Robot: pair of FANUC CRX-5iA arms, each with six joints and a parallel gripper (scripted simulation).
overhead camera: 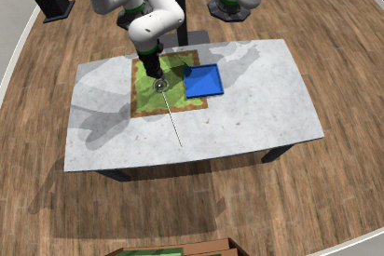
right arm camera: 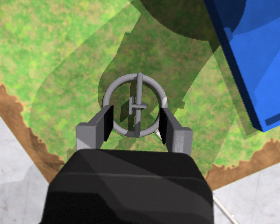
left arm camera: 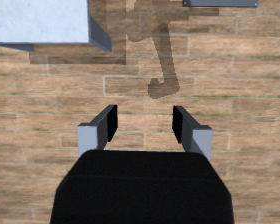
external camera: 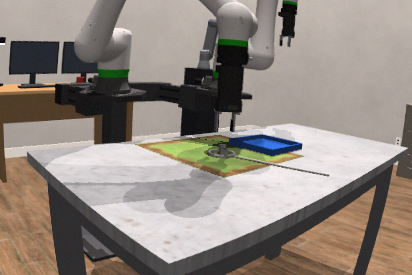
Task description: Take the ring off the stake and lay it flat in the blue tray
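And here's the ring, smooth, plain grey, round in section, lying low around the short grey stake on the green, brown-edged mat, left of centre in the top view! A grey bar crosses it in the right wrist view. The right gripper hangs over it, fingers spread, pinching nothing. The left gripper, upper right in the exterior view, has its fingers wide apart. The blue tray sits just beside the ring.
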